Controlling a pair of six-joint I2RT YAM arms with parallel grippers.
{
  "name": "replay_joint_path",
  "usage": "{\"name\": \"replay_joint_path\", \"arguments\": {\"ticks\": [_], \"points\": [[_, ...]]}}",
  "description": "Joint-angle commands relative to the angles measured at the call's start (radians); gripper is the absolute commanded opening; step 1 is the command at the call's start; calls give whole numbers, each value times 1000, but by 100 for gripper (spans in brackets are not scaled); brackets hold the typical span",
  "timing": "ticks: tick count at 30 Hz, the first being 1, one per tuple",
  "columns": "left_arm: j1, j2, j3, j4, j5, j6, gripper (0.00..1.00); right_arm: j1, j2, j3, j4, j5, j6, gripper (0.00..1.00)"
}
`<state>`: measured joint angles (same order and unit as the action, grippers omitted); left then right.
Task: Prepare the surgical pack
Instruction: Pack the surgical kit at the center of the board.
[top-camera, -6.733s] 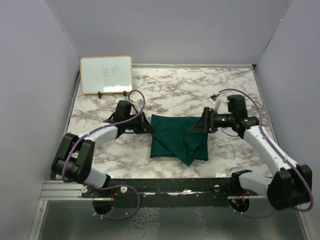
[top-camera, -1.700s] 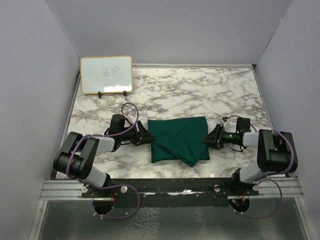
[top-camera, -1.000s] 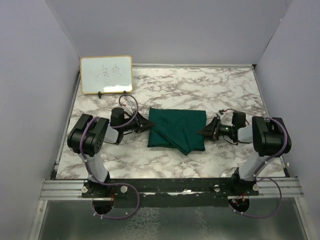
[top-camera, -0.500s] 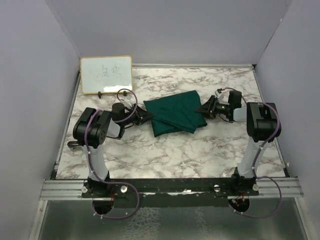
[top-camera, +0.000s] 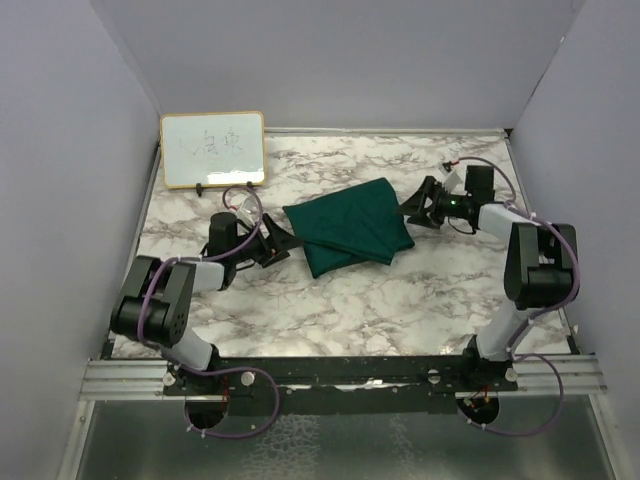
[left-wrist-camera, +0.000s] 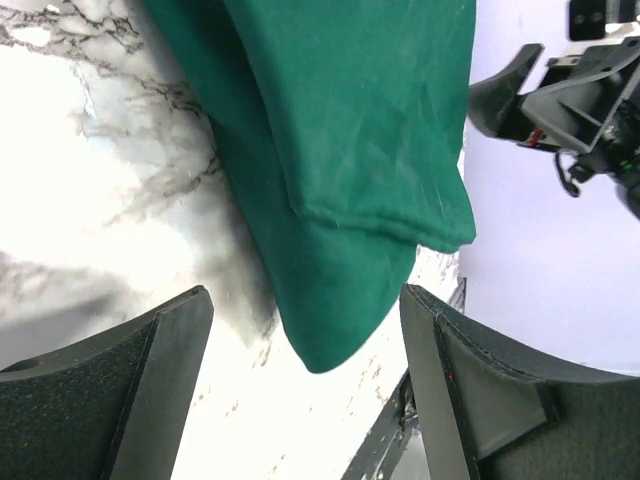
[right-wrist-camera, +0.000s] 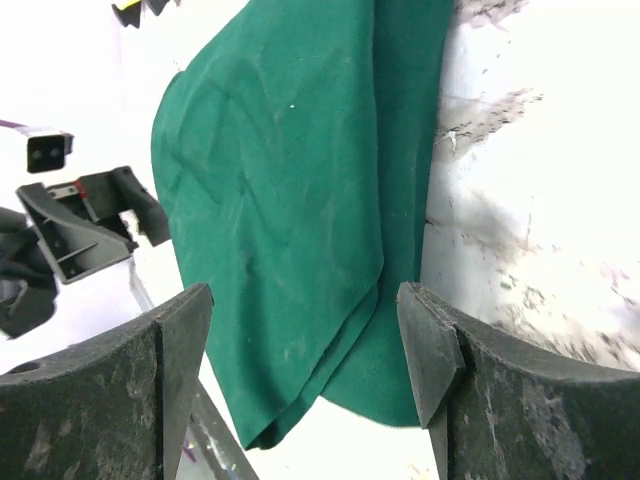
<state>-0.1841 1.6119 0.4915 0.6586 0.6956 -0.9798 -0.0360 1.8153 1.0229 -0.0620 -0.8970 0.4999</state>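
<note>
The surgical pack (top-camera: 348, 226) is a dark green fabric bundle, folded into a skewed rectangle on the marble table (top-camera: 400, 310). My left gripper (top-camera: 281, 243) lies low at its left corner, open. In the left wrist view the pack (left-wrist-camera: 340, 150) tapers to a corner between the spread fingers (left-wrist-camera: 175, 350) and touches neither. My right gripper (top-camera: 413, 208) sits at the bundle's right end, also open. In the right wrist view the folded layers of the pack (right-wrist-camera: 290, 170) lie across the gap between the fingers (right-wrist-camera: 425, 340), ungripped.
A wood-framed whiteboard (top-camera: 212, 150) stands at the far left corner. Lilac walls close in the table on three sides. A metal rail (top-camera: 340, 372) with the arm bases runs along the near edge. Both forearms lie low over the table beside the bundle.
Both grippers have opened and let go of the bundle. The left gripper has drawn back a little to the left. The bundle rests slanted in the table's far half.
</note>
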Motion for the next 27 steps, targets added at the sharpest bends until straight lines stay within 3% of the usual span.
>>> {"name": "replay_joint_path", "arguments": {"ticks": [1, 6, 10, 13, 17, 21, 27], "points": [[8, -193, -37, -276, -74, 145, 79, -24, -152, -39, -141, 131, -105, 77], [-25, -425, 17, -547, -205, 289, 79, -14, -231, -57, -202, 60, -165, 77], [-104, -450, 108, -589, -246, 328, 79, 80, -224, -22, -187, -37, -149, 72], [-171, -340, 220, -555, -232, 317, 78, 149, -200, -4, -52, -126, -53, 71], [-203, -135, 370, -423, -135, 236, 63, 223, -82, 14, 181, -266, 145, 60], [-208, 30, 500, -382, -110, 218, 53, 289, 1, 15, 227, -263, 180, 49], [-216, 168, 538, -375, -81, 248, 45, 297, -12, -115, 297, -269, 194, 47]]}}
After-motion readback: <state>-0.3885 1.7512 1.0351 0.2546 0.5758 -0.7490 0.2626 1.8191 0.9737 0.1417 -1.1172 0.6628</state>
